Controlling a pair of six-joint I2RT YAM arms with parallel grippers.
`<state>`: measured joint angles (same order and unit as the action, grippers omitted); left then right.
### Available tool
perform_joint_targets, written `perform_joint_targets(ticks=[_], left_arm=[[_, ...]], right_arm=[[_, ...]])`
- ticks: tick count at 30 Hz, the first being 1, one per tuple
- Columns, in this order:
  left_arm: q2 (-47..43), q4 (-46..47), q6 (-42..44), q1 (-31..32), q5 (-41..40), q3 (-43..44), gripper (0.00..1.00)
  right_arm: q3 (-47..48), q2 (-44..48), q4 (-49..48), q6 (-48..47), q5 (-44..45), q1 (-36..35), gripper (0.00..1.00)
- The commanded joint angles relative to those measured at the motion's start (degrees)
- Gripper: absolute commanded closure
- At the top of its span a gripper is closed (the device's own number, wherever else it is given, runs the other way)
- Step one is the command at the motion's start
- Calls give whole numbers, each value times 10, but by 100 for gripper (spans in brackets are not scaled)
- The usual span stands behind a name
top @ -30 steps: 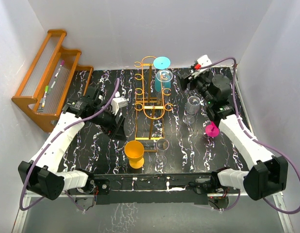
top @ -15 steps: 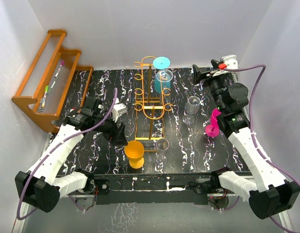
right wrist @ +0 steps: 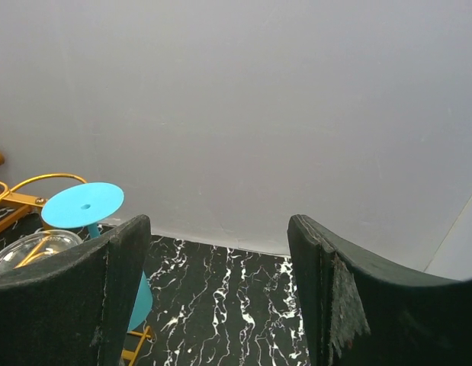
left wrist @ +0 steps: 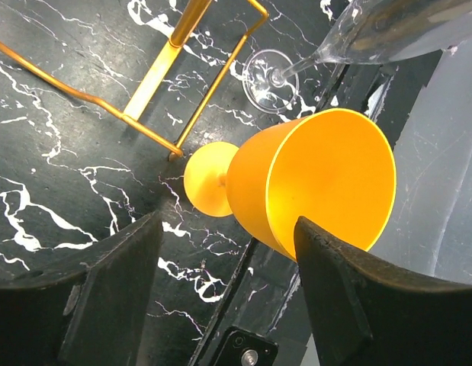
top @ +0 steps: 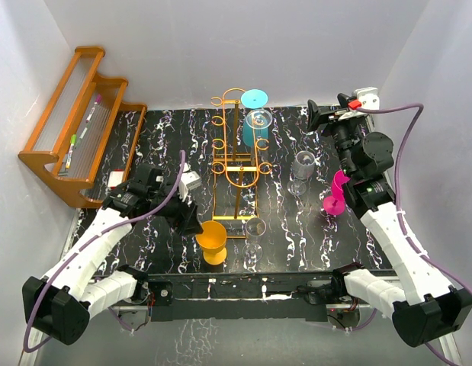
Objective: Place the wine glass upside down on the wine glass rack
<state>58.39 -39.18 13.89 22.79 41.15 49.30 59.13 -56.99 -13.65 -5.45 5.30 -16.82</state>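
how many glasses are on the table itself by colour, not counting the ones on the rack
orange glass: 1
clear glasses: 2
pink glass: 1
total: 4

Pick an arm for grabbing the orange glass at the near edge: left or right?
Left, probably. The left pincer, open, sits right beside the upright orange glass, aimed at it in the wrist view. The right pincer, open and empty, is raised by the far right corner, facing the back wall.
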Motion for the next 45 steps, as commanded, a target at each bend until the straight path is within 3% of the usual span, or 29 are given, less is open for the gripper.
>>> perform_joint_targets(ticks=[1,7,14,20,32,45], left_arm=[[-16,21,3,8,16,-14,36],[-12,37,-1,12,16,-21,50],[-8,41,2,13,27,-22,87],[-13,32,5,13,26,-20,99],[-32,-19,40,13,-13,19,100],[-98,-203,103,4,-132,248,100]], right_arm=[[8,17,-18,0,18,-1,24],[11,20,-18,-1,24,-1,24],[16,26,-18,0,30,-1,24],[20,28,-14,0,32,-1,24],[17,43,-11,1,40,0,24],[85,34,65,-5,17,-1,18]])
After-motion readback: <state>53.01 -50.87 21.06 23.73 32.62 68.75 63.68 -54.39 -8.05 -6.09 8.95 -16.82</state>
